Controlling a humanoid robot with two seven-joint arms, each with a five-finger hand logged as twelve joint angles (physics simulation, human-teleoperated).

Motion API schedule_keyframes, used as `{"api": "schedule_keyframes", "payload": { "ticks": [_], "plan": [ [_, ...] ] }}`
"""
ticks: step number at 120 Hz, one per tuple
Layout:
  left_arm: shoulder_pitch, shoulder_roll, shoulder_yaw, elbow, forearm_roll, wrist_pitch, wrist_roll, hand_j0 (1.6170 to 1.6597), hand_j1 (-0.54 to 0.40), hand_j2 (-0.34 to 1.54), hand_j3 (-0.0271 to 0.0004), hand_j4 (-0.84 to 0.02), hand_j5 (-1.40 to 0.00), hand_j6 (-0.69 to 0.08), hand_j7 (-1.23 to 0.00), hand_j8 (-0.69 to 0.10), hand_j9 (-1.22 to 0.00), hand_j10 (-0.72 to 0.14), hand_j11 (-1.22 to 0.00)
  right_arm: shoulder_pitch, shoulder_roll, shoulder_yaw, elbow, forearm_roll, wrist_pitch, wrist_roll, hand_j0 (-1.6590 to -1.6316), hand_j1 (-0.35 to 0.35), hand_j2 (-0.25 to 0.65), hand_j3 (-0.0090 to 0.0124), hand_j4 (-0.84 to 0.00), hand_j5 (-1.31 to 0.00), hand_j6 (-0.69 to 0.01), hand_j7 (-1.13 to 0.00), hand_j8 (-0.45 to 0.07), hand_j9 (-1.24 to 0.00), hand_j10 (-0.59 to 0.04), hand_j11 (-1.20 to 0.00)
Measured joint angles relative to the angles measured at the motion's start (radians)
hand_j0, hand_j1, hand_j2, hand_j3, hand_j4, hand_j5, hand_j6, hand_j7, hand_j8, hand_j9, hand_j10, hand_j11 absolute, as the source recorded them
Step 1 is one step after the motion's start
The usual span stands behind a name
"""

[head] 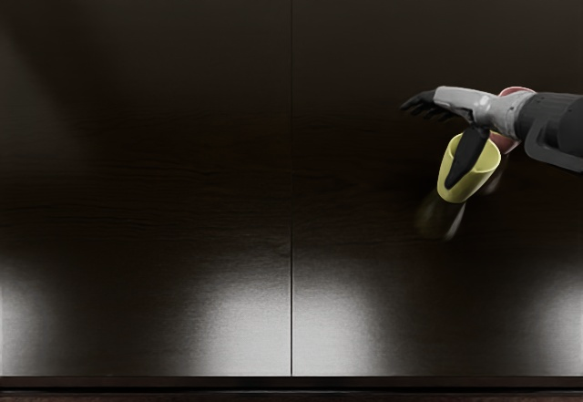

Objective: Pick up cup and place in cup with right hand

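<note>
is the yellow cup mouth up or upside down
Mouth up: the yellow cup shows its open rim and part of its inside from above. The right hand partly covers it, so whether it is empty I cannot tell.

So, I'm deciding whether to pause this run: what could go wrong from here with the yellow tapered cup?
The right hand's dark thumb crosses the yellow tapered cup's rim, so a sideways move might tip it. The fingers reach past the cup rather than around it, so lifting now could leave it behind. The pinkish-red cup is partly hidden behind the wrist, and the arm may knock it.
</note>
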Motion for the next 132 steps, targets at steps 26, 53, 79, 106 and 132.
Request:
{"api": "schedule_keyframes", "payload": {
  "ticks": [26,53,79,106,132],
  "plan": [
    [0.000,0.000,0.000,0.000,0.000,0.000,0.000,1.6581,0.349,0.00,-0.0001,0.000,0.00,0.000,0.00,0.000,0.00,0.000,0.00,-0.018,0.010,-0.004,-0.019,-0.079,-0.033,0.000,-1.6580,-0.133,-0.034,0.0000,-0.186,-0.24,-0.188,-0.24,-0.187,-0.24,-0.185,-0.24],
    [0.000,0.000,0.000,0.000,0.000,0.000,-0.001,1.6581,0.349,0.00,-0.0001,0.000,0.00,0.000,0.00,0.000,0.00,0.000,0.00,-0.055,0.011,-0.005,-0.025,-0.111,-0.046,0.000,-1.6580,-0.110,-0.037,0.0000,-0.206,-0.26,-0.208,-0.26,-0.206,-0.26,-0.205,-0.26],
    [0.000,0.000,0.000,0.000,0.000,0.000,0.000,1.6581,0.349,0.00,-0.0001,0.000,0.00,0.000,0.00,0.000,0.00,0.000,0.00,-0.073,0.011,-0.004,-0.029,-0.127,-0.050,0.000,-1.6580,-0.059,-0.046,0.0000,-0.249,-0.32,-0.251,-0.32,-0.249,-0.32,-0.248,-0.32],
    [0.000,0.000,0.000,0.000,0.000,0.000,0.000,1.6581,0.349,0.00,-0.0001,0.000,0.00,0.000,0.00,0.000,0.00,0.000,0.00,-0.094,0.013,-0.005,-0.040,-0.149,-0.080,0.000,-1.6580,-0.025,-0.051,0.0000,-0.277,-0.35,-0.279,-0.35,-0.277,-0.35,-0.276,-0.35],
    [0.000,0.000,0.000,0.000,0.000,0.000,0.000,1.6581,0.349,0.00,-0.0001,0.000,0.00,0.000,0.00,0.000,0.00,0.000,0.00,-0.107,0.013,-0.005,-0.045,-0.163,-0.087,0.000,-1.6580,0.025,-0.057,0.0001,-0.328,-0.40,-0.326,-0.41,-0.329,-0.40,-0.278,-0.41]
  ]
}}
